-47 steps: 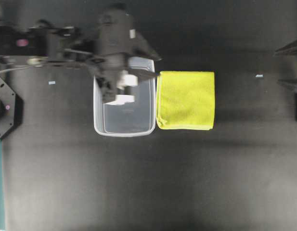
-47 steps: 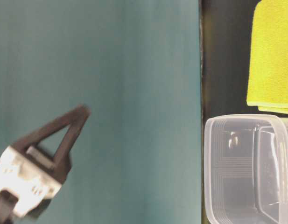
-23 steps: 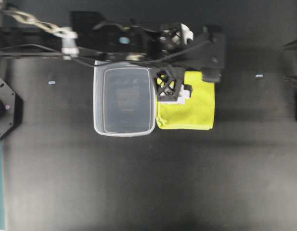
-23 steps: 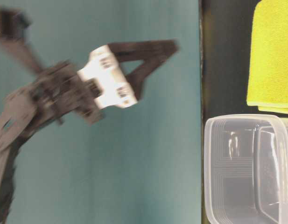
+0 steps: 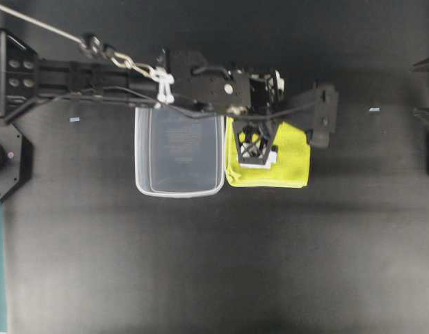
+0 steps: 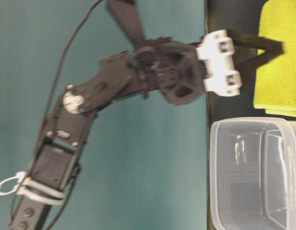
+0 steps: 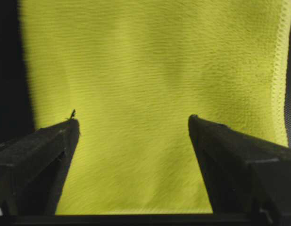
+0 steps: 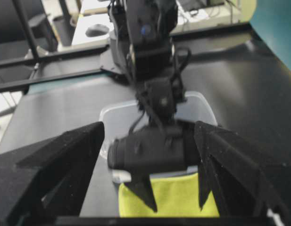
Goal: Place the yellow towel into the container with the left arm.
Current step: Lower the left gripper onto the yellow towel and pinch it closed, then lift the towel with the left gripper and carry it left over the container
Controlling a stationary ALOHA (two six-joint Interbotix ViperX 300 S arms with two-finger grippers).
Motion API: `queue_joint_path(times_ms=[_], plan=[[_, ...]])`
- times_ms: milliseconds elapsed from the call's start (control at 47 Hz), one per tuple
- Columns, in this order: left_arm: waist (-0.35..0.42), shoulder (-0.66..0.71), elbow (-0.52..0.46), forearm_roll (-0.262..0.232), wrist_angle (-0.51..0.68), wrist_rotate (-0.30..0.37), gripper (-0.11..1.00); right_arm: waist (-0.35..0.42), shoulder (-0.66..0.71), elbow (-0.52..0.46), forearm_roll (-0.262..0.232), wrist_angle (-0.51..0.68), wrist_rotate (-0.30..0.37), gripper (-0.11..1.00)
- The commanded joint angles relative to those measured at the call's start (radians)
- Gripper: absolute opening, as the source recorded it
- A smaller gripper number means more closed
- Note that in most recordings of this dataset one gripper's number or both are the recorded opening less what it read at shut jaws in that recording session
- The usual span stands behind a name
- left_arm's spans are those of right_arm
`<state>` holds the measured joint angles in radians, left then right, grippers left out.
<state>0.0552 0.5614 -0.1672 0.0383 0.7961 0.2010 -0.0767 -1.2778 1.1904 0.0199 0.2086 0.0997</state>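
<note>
Yellow towel [image 5: 287, 163] flat on the black bench [image 5: 214, 264], folded, just beside the clear container [image 5: 179, 154] and outside it. Left hand [image 5: 255, 147] over the towel's container-side half, fingers [image 7: 39, 155] spread wide apart, nothing between them but cloth below. Right hand [image 8: 150, 207] well away at the bench edge, likewise spread open, holding nothing.
</note>
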Motion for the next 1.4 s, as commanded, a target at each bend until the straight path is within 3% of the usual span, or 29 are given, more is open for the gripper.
queue_joint_path(times_ms=[0, 192, 255, 341, 490, 575, 745, 958, 1107, 1384], plan=[[-0.012, 0.034, -0.011, 0.005, -0.005, -0.005, 0.90, -0.003, 0.006, -0.017, 0.000, -0.005, 0.003, 0.75], [-0.031, 0.067, -0.017, 0.003, -0.029, -0.003, 0.88, -0.003, 0.003, -0.018, 0.000, -0.005, 0.005, 0.75], [-0.031, 0.067, -0.017, 0.005, -0.028, -0.002, 0.82, -0.003, 0.003, -0.020, 0.000, -0.006, 0.005, 0.75], [-0.034, 0.063, -0.017, 0.003, -0.026, 0.002, 0.64, -0.003, 0.002, -0.020, 0.002, -0.005, 0.005, 0.75], [-0.038, 0.029, -0.038, 0.003, -0.011, 0.003, 0.21, -0.003, -0.008, -0.025, 0.000, 0.011, 0.005, 0.75], [-0.034, -0.005, -0.063, 0.003, 0.017, 0.003, 0.06, -0.003, -0.011, -0.028, 0.000, 0.025, 0.005, 0.75], [-0.038, -0.118, -0.126, 0.003, 0.150, -0.002, 0.06, -0.003, -0.023, -0.034, 0.000, 0.046, 0.005, 0.75], [-0.040, -0.299, -0.104, 0.003, 0.276, -0.006, 0.06, -0.003, -0.026, -0.038, 0.003, 0.046, 0.006, 0.75], [-0.038, -0.428, 0.015, 0.003, 0.302, -0.009, 0.06, -0.003, -0.026, -0.037, 0.003, 0.038, 0.005, 0.75], [-0.031, -0.615, 0.367, 0.005, 0.221, -0.017, 0.06, -0.003, -0.026, -0.029, 0.003, 0.038, 0.005, 0.75]])
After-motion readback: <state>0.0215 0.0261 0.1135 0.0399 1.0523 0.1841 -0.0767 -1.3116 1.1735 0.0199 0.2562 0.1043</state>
